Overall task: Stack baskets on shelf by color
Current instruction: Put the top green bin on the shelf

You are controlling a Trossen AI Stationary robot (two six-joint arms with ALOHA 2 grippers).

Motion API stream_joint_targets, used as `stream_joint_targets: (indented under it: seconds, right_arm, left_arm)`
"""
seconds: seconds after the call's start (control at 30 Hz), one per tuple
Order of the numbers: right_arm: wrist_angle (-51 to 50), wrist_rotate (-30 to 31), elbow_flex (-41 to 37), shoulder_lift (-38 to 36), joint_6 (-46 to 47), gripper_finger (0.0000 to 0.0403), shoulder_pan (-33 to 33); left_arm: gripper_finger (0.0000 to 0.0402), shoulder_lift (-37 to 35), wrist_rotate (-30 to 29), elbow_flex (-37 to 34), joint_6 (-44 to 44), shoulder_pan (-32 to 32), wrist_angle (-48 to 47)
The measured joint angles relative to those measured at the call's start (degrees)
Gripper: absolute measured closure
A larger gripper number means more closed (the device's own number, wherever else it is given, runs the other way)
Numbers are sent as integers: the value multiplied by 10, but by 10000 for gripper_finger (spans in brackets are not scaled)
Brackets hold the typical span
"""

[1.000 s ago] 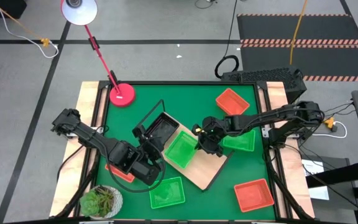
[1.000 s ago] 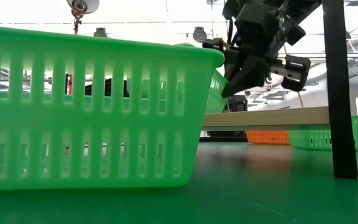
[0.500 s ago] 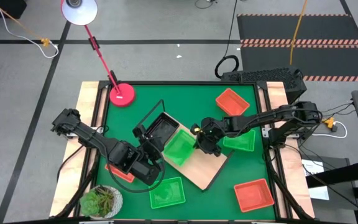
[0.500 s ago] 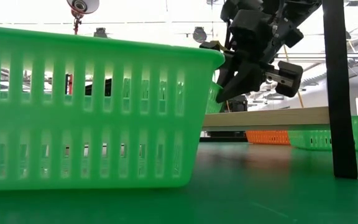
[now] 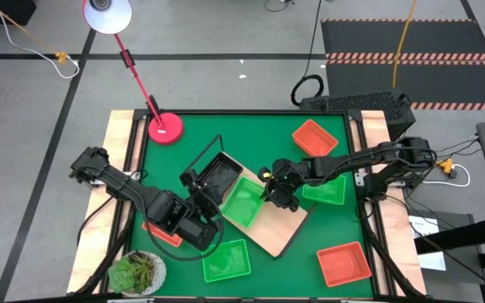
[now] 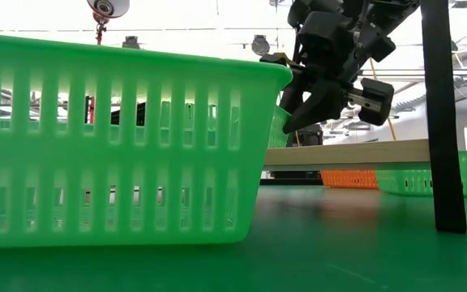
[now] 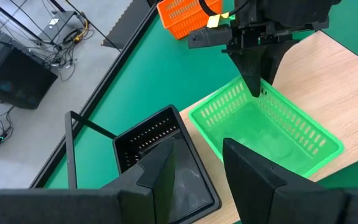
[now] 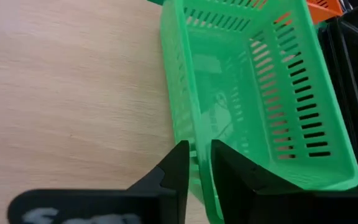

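A green basket (image 5: 244,202) is set on the shelf (image 5: 278,229) beside a black basket (image 5: 217,174). Its rim is straddled by the right gripper (image 8: 197,163), fingers parted and no longer clamped: the release step. Next, a lift clear is called for. The left gripper (image 7: 197,165) is held open nearby, empty.
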State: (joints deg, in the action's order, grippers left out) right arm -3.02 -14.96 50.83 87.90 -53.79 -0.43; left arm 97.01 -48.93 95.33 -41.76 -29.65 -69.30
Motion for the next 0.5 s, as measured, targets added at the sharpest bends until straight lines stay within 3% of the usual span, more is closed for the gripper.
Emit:
stream_joint_targets:
  seconds: [0.23,0.5]
  right_arm:
    - [11,3,0,0,22,323,0]
    - [11,60,0,0,51,323,0]
  left_arm:
    - [263,0,0,0,0,0,0]
    - [263,0,2,0,0,0,0]
